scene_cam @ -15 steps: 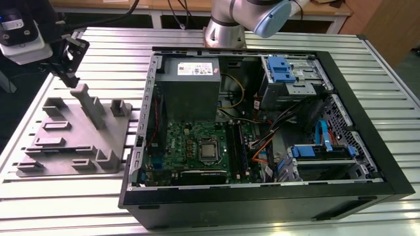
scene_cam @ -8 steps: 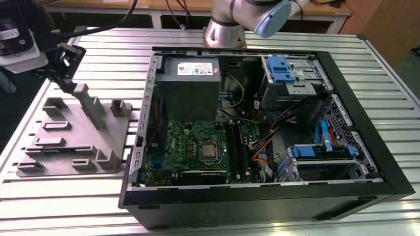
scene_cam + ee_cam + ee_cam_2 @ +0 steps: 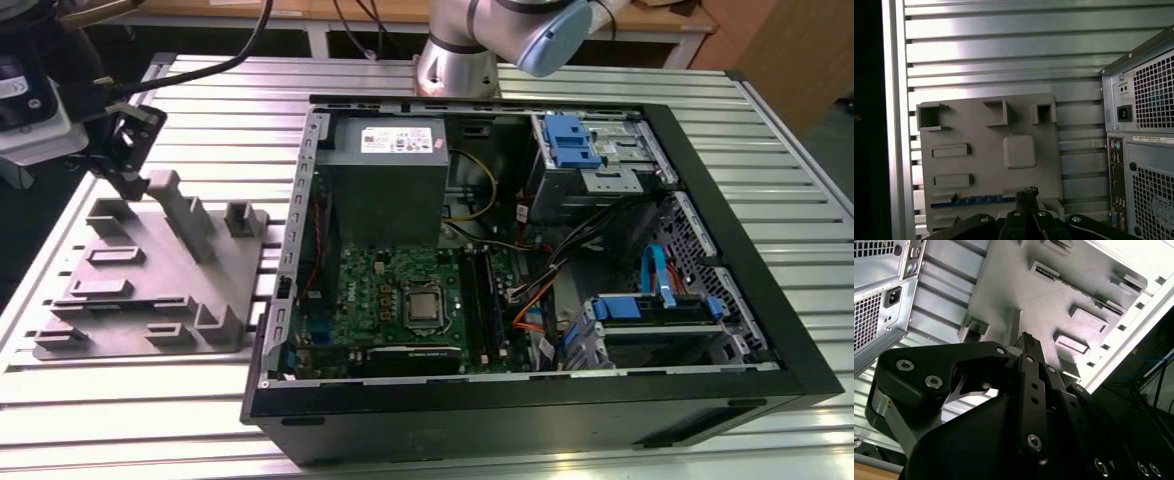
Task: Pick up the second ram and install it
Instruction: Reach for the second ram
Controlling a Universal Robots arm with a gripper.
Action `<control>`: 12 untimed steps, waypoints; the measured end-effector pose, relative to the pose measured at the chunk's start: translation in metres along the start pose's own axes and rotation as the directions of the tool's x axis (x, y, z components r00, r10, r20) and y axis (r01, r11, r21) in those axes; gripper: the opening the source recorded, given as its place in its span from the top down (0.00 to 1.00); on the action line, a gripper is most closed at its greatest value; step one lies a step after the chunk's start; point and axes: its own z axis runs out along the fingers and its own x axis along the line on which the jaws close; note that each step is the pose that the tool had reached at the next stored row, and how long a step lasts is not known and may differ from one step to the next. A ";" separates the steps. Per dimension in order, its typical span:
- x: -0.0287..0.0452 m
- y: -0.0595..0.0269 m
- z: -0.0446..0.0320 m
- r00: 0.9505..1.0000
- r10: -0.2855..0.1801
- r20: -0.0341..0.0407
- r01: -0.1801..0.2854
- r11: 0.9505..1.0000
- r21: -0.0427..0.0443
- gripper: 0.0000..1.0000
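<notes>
The second ram (image 3: pixel 973 200) is a thin blue-green strip lying on edge in a slot of the grey fixture plate (image 3: pixel 989 165) in the first wrist view. My gripper (image 3: pixel 1026 193) hovers over the plate with its fingertips well clear of the strip, pressed together with nothing between them. In the second wrist view the gripper (image 3: pixel 1026 340) tapers to one closed tip above the fixture plate (image 3: pixel 1044 305). At the exterior view's left the gripper (image 3: pixel 134 180) hangs over the far end of the fixture plate (image 3: pixel 147 290), beside its tall ridge.
The open computer case (image 3: pixel 534 400) lies at the exterior view's right of the fixture, on the ribbed metal table (image 3: pixel 134 410). Inside are the green motherboard (image 3: pixel 380 285), long black slots (image 3: pixel 478 300), a power supply (image 3: pixel 380 170) and blue drive bays (image 3: pixel 574 140). The case's back panel (image 3: pixel 1144 150) stands close to the gripper.
</notes>
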 end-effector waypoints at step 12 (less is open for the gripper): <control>0.0212 -0.0093 0.0143 1.000 0.000 0.000 0.000 1.000 0.000 0.93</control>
